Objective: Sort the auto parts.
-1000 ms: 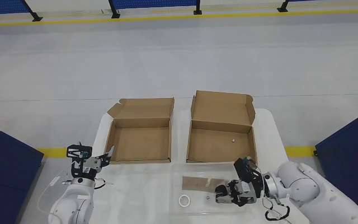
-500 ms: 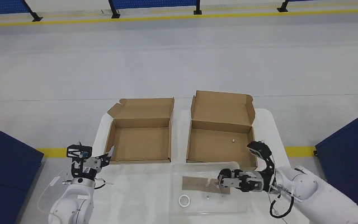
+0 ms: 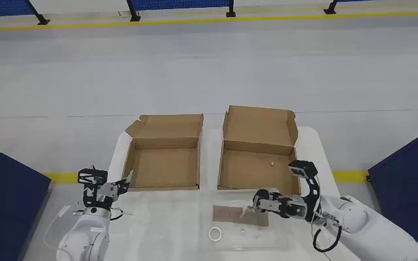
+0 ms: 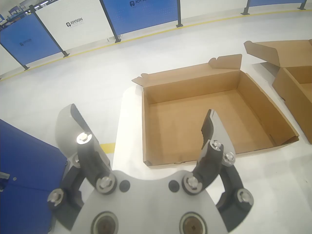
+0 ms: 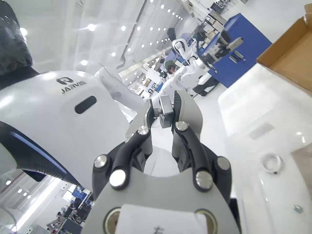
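Observation:
My right gripper (image 3: 252, 206) (image 5: 162, 109) hangs over the clear tray (image 3: 282, 240), shut on a small square metal part (image 5: 166, 116). In the tray lie a brown cardboard sheet (image 3: 236, 214), a white ring (image 3: 215, 233) (image 5: 271, 162) and a small screw (image 3: 242, 230) (image 5: 297, 208). Beyond the tray stand two open cardboard boxes: the left box (image 3: 163, 168) (image 4: 195, 122) is empty, the right box (image 3: 251, 171) holds one small pale part (image 3: 272, 162). My left gripper (image 3: 123, 181) (image 4: 141, 116) stands open with nothing in it at the table's left edge, near the left box's front corner.
The white table (image 3: 163, 209) has bare surface between the left box and the front edge. Both box lids stand up at the far side. Blue barriers (image 3: 19, 202) flank the table on both sides.
My right gripper has lifted from the tray's near side and swung toward the boxes with the metal part in it. The left arm has kept still.

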Controlling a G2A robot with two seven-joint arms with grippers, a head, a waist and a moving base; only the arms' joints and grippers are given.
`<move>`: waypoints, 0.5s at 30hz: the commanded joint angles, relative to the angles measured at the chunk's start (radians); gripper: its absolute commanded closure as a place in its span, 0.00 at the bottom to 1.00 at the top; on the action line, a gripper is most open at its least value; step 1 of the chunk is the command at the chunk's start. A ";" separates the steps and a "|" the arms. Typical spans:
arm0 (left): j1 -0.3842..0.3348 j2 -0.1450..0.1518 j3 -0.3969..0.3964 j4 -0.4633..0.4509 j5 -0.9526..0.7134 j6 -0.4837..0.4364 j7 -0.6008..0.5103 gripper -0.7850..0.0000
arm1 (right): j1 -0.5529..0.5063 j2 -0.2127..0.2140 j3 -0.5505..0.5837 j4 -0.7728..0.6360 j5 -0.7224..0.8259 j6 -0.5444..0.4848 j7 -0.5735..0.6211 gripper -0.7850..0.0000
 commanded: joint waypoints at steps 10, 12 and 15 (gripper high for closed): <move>0.000 0.000 0.000 0.000 0.000 0.000 0.000 0.00 | 0.011 0.011 0.131 -0.070 0.280 0.161 0.150 1.00; 0.000 0.000 0.000 0.000 0.000 0.000 0.000 0.00 | -0.002 0.014 0.162 -0.099 0.288 0.178 0.152 1.00; 0.000 0.000 0.000 0.000 0.000 0.000 0.000 0.00 | -0.004 0.014 0.167 -0.104 0.287 0.178 0.155 1.00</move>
